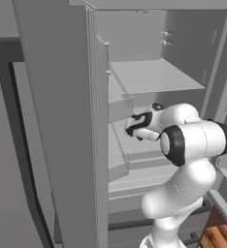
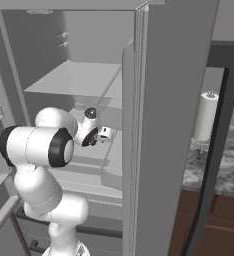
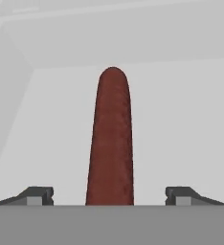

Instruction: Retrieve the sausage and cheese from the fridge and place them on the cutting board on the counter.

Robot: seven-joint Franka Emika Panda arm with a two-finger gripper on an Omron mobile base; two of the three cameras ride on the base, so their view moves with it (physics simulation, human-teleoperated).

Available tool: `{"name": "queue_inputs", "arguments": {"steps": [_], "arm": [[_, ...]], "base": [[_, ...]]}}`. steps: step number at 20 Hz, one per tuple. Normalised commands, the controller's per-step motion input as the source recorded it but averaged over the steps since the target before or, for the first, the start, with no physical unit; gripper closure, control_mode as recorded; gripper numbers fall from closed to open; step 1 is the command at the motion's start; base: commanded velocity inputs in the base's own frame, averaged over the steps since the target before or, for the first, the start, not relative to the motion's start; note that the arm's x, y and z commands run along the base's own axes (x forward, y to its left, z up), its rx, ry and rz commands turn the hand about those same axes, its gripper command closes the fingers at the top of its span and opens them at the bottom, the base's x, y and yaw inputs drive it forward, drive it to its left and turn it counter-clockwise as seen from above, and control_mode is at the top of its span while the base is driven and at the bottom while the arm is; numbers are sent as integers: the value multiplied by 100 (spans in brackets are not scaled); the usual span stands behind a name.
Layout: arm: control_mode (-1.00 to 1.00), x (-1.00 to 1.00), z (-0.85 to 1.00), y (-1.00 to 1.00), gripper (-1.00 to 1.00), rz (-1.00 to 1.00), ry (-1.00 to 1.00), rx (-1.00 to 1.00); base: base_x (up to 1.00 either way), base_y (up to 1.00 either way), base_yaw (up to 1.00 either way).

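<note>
The sausage [image 3: 110, 139], a slim dark red-brown cylinder, lies on a pale fridge shelf and points away from the hand. My gripper [image 3: 109, 196] is open and straddles its near end. Each of the fingertips [image 3: 37, 195] stands well clear of the sausage's sides. In the base views the gripper [image 1: 135, 127] [image 2: 103, 134] reaches into the open fridge [image 1: 62, 121] [image 2: 174, 125] at a middle shelf. The marbled counter [image 2: 229, 160] lies to the right of the fridge. The cheese and the cutting board are out of view.
The open fridge doors stand close on either side of the arm. An upper shelf [image 1: 154, 77] [image 2: 74, 80] hangs above the hand, and drawers [image 1: 135, 169] sit below it. A white paper towel roll [image 2: 206, 117] stands on the counter above dark brown cabinet fronts [image 2: 219, 225].
</note>
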Motion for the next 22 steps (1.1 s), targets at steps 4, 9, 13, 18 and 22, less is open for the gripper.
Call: {"name": "queue_inputs", "arguments": {"steps": [4,9,13,18,22], "arm": [[-100,1,-3,0,100,0,0,0],[-100,0,0,0,100,0,0,0],[-100,0,0,0,100,0,0,0],[-100,-15,1,0,100,0,-7,0],[-100,-78,70,-12,100,0,-21,-4]], "base": [[0,0,0],[0,0,0],[0,0,0],[0,0,0],[0,0,0]]}}
